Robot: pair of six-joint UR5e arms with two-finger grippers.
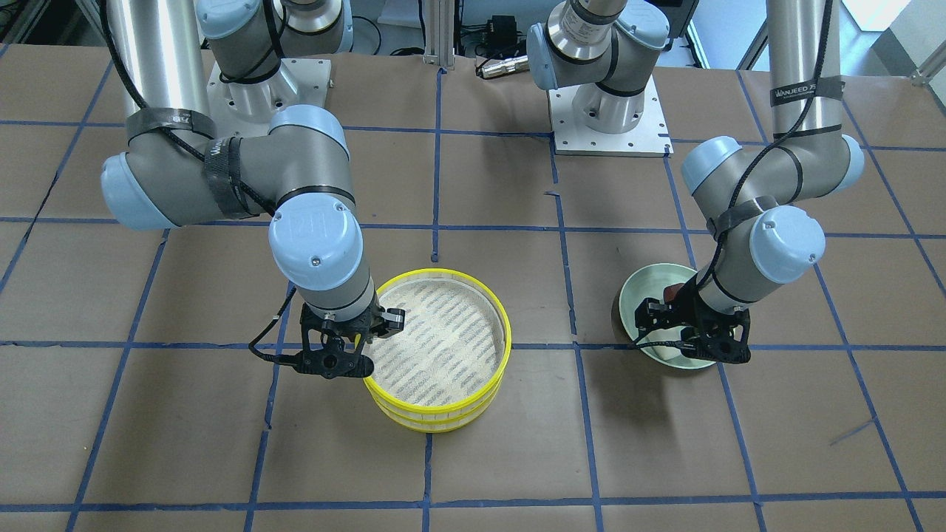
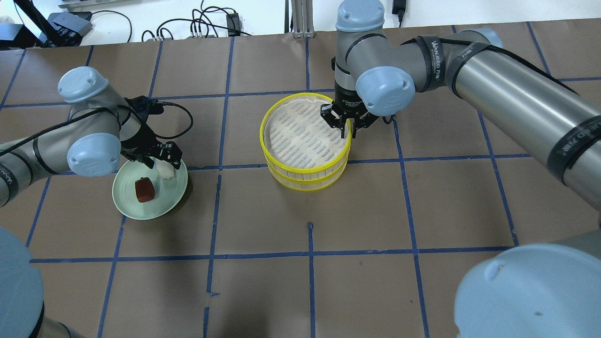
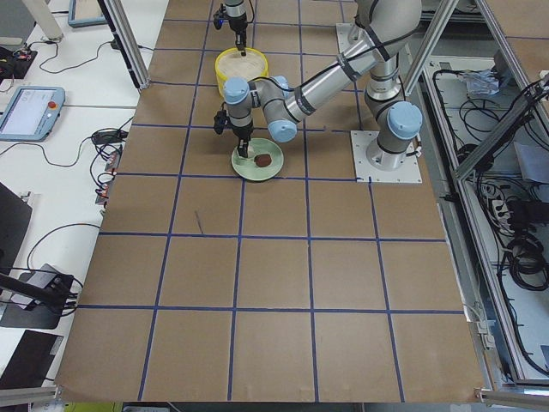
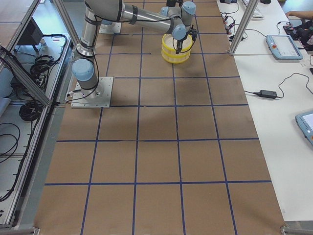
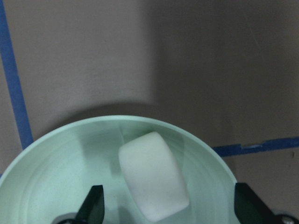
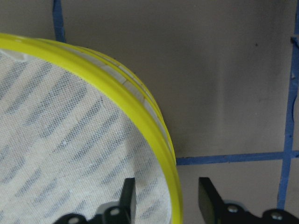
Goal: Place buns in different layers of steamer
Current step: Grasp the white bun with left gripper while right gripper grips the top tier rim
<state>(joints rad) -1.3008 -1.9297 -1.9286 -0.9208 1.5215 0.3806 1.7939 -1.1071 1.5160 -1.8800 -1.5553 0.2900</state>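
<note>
Table [image 2: 310, 291] covered in brown paper, with blue tape [image 2: 366, 252] laid in a square grid. A few tape lines are broken or have short stray ends. Steamer [image 2: 306, 181], two yellow-rimmed trays stacked, sits about mid-table over a tape crossing. Pale green plate [image 2: 136, 209] sits on the paper toward the robot's left, well apart from the steamer, its edge over a tape line. Two grey metal base plates [image 1: 643, 137] [image 1: 310, 81] lie at the robot's edge of the table, one under each arm, bolted flat.
</note>
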